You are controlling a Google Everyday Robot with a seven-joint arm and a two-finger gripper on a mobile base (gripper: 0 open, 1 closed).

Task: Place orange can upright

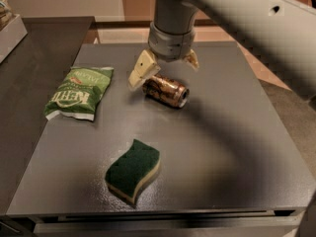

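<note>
The gripper (165, 67) hangs over the far half of the grey table (237, 132), at the end of the thick grey arm that comes in from 2 o'clock. Its two cream-coloured fingers (140, 73) are spread wide apart and grasp nothing. One finger points down toward 7 o'clock, the other sits toward 3 o'clock, partly hidden behind the wrist.

The orange can (165, 90) lies on its side directly at 6 o'clock from the gripper, very near to it. Its silver top faces about 4 o'clock. The lower finger comes just beside the can's other end; I cannot tell if they touch.

From the can, the green chip bag (79, 93) lies flat at 9 o'clock, well apart. The green sponge (133, 169) lies at 7 o'clock, near the front edge of the table.
</note>
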